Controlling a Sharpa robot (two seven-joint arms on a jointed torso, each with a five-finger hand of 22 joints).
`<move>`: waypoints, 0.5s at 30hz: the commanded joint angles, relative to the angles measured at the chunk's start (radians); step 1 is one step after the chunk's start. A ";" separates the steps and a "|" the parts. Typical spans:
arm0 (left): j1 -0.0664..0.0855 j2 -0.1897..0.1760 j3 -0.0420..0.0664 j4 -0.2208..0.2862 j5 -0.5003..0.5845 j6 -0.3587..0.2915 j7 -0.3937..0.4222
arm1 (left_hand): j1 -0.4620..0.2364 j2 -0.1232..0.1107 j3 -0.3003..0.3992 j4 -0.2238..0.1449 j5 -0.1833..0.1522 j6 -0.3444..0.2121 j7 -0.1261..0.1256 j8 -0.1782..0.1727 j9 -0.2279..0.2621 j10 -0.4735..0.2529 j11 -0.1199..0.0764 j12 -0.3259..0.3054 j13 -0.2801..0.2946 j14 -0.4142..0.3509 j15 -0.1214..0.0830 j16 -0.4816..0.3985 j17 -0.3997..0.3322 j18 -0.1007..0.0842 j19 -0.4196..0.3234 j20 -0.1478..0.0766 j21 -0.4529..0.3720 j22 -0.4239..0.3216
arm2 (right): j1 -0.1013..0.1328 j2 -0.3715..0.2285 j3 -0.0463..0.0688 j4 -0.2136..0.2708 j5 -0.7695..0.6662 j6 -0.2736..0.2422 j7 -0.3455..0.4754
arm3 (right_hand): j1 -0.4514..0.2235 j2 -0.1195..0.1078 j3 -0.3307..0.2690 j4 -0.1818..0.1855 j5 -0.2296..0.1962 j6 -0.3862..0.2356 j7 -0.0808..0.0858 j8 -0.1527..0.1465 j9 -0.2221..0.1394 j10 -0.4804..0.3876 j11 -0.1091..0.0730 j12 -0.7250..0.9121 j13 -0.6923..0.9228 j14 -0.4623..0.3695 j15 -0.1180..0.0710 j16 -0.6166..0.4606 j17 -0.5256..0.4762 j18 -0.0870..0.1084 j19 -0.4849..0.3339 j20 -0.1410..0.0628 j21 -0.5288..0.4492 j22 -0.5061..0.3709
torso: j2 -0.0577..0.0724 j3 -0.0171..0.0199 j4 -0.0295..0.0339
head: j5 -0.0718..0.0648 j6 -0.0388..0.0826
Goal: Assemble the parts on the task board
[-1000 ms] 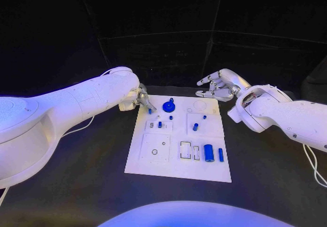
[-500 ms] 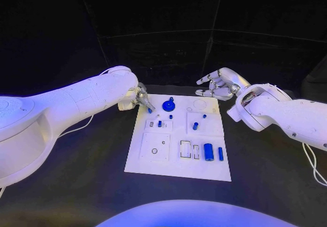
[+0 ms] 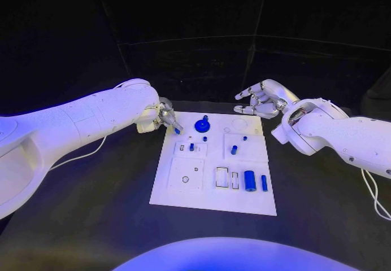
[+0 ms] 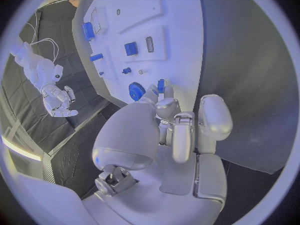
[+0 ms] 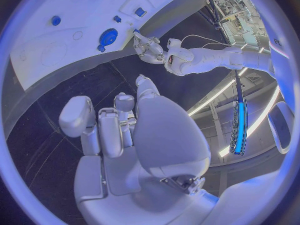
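Head view: white rectangular task board (image 3: 213,197) lies flat in the middle of the black surface (image 3: 98,214). Left robot hand (image 3: 165,117) sits at the board's far left corner, fingers drawn together around a small blue peg (image 3: 177,130) pinched at the fingertips, just above the board edge. Left wrist view confirms: the fingertips (image 4: 164,104) close on the small blue peg (image 4: 160,86), right beside the blue round gear-like part (image 4: 136,91).

Right robot hand (image 3: 259,99) hovers beyond the board's far right corner, well clear of the surface, fingers spread apart and lightly curled, holding nothing. Right wrist view: same, fingers (image 5: 119,116) separated, nothing between them.

On the board, head view: blue round gear-like part (image 3: 202,126) near the far edge; short blue cylinder (image 3: 234,151) standing mid-board on the right; larger blue cylinder (image 3: 250,182) and a thin blue bar (image 3: 264,183) lying side by side near the right edge, close to the near end.
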State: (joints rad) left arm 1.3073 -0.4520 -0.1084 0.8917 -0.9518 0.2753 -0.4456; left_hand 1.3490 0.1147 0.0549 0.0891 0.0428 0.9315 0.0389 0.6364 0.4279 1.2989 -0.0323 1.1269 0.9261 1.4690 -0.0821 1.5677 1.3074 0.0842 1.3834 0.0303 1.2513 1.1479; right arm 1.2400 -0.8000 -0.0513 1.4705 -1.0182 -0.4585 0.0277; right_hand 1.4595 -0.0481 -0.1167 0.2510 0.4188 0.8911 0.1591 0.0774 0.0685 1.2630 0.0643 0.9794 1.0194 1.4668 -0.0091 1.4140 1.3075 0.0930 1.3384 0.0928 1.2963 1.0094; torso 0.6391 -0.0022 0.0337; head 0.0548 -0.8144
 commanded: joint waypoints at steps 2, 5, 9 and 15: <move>0.005 -0.034 0.003 0.061 0.021 -0.074 0.001 | 0.019 0.010 0.021 -0.025 0.004 0.001 -0.006 0.014 0.016 0.002 -0.004 -0.005 -0.001 0.102 -0.006 0.003 0.263 0.010 0.000 -0.008 -0.005 0.002 | 0.002 -0.001 0.001 -0.001 0.006 0.003 0.008 | -0.002 0.009 -0.003 0.002 0.005 0.006 -0.003 0.006 0.000 -0.005 -0.002 0.000 -0.001 0.047 -0.007 -0.007 0.004 0.012 -0.001 -0.004 -0.006 -0.001 | -0.002 0.0004 0.0025 | 0.003 -0.001; 0.006 -0.061 0.004 0.109 0.022 -0.108 -0.001 | 0.020 0.009 0.023 -0.029 0.004 0.002 -0.007 0.017 0.018 0.004 -0.004 -0.005 -0.002 0.102 -0.007 0.003 0.263 0.010 0.001 -0.008 -0.004 0.003 | 0.002 -0.002 0.001 -0.002 0.007 0.004 0.008 | -0.002 0.009 -0.003 0.002 0.005 0.006 -0.003 0.006 0.000 -0.005 -0.002 0.000 -0.001 0.047 -0.007 -0.007 0.004 0.012 -0.001 -0.004 -0.006 -0.001 | -0.003 0.0004 0.0042 | 0.004 -0.002; 0.003 -0.093 0.004 0.167 0.017 -0.145 -0.001 | 0.020 0.008 0.024 -0.032 0.004 0.002 -0.007 0.018 0.020 0.005 -0.005 -0.006 -0.002 0.102 -0.007 0.003 0.263 0.009 0.002 -0.009 -0.003 0.005 | 0.002 -0.003 0.001 -0.003 0.008 0.004 0.008 | -0.002 0.009 -0.003 0.002 0.005 0.006 -0.003 0.006 0.000 -0.005 -0.002 0.000 -0.001 0.047 -0.007 -0.007 0.004 0.012 -0.001 -0.004 -0.006 -0.001 | -0.002 -0.0003 0.0038 | 0.008 -0.003; -0.009 -0.141 0.002 0.261 -0.001 -0.191 -0.002 | 0.022 0.007 0.026 -0.036 0.004 0.002 -0.008 0.020 0.021 0.007 -0.005 -0.006 -0.003 0.102 -0.007 0.003 0.263 0.009 0.003 -0.009 0.000 0.008 | 0.002 -0.005 0.000 -0.005 0.009 0.005 0.008 | -0.002 0.009 -0.003 0.002 0.005 0.006 -0.003 0.006 0.000 -0.005 -0.002 0.000 -0.001 0.047 -0.007 -0.007 0.004 0.012 -0.001 -0.004 -0.006 -0.001 | -0.004 -0.0012 0.0076 | 0.008 -0.006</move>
State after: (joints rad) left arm 1.3003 -0.5873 -0.1066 1.1351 -0.9425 0.1440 -0.4479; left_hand 1.3533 0.1156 0.0522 0.0859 0.0401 0.9314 0.0389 0.6365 0.4279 1.3027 -0.0359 1.1269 0.9250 1.4689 -0.0820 1.5677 1.3073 0.0842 1.3868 0.0269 1.2513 1.1543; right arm 1.2400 -0.8049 -0.0515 1.4654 -1.0137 -0.4578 0.0281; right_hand 1.4595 -0.0481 -0.1167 0.2510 0.4188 0.8911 0.1591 0.0774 0.0685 1.2630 0.0643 0.9793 1.0195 1.4669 -0.0091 1.4140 1.3074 0.0931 1.3384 0.0928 1.2963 1.0094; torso 0.6358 -0.0028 0.0396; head 0.0622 -0.8196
